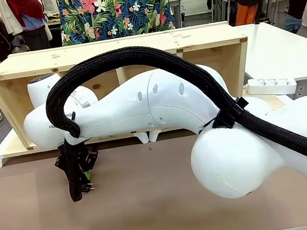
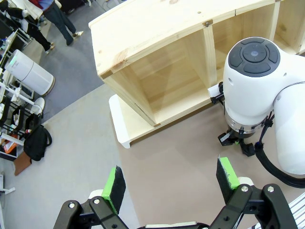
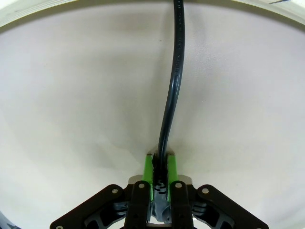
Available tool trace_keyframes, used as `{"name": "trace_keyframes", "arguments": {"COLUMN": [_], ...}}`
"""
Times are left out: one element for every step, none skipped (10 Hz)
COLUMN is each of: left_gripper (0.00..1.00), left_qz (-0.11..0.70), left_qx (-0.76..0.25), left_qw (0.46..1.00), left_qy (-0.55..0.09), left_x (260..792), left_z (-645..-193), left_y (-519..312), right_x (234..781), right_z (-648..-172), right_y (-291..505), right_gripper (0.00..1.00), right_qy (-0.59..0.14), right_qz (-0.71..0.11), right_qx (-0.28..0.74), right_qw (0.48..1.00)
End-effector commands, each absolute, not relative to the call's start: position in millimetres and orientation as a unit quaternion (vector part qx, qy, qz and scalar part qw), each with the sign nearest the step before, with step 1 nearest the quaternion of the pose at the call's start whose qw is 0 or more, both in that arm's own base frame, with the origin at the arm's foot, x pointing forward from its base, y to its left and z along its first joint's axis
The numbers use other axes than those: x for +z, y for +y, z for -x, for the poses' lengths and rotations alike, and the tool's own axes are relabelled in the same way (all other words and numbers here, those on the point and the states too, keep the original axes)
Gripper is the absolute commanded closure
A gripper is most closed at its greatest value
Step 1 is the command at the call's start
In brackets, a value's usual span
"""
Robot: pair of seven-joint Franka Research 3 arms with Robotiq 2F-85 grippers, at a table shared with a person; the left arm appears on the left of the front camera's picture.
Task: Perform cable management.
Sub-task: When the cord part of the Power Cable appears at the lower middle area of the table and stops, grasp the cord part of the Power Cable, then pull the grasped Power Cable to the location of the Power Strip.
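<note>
Two grippers are working here. The right gripper [image 3: 160,161] is pinching one black cable [image 3: 174,71] tight between its green pads [image 3: 149,169], low over the brown table [image 1: 156,207]. The cable is running away from the pads, toward the top edge of the right wrist view. The left gripper [image 2: 171,177] is hanging above the table with its jaws spread wide. One wooden shelf [image 1: 30,63] is lying on its side, with at least three open compartments facing the robot and bare wood showing inside them.
</note>
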State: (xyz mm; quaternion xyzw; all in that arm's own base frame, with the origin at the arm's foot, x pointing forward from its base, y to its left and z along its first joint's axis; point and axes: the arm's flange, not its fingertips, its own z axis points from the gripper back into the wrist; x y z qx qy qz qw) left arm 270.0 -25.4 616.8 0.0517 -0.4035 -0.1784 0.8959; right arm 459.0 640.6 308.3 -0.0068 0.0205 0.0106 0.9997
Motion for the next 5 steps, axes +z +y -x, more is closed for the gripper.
{"name": "trace_keyframes", "arguments": {"left_gripper": [0.00, 0.00, 0.00, 0.00, 0.00], "left_qz": [-0.056, -0.056, -0.056, -0.056, -0.056], "left_qx": [-0.177, -0.177, -0.177, -0.177, -0.177], "left_qw": [0.894, 0.894, 0.894, 0.894, 0.894], "left_qy": [-0.407, -0.407, -0.407, -0.407, -0.407], "left_x": [617.0, 617.0, 617.0, 617.0, 617.0], "left_z": [-272.2, -272.2, -272.2, -272.2, -272.2], "left_y": [-26.0, -26.0, -26.0, -26.0, -26.0], "right_x": [308.1, 308.1, 308.1, 308.1, 308.1], "right_z": [-458.7, -458.7, -458.7, -458.7, -458.7], "right_y": [640.5, 640.5, 640.5, 640.5, 640.5], "right_gripper": [1.00, 1.00, 1.00, 1.00, 1.00], "right_qy": [0.020, 0.020, 0.020, 0.020, 0.020], "right_qz": [0.008, 0.008, 0.008, 0.008, 0.008], "right_qx": [0.010, 0.010, 0.010, 0.010, 0.010], "right_qw": [1.000, 1.000, 1.000, 1.000, 1.000]}}
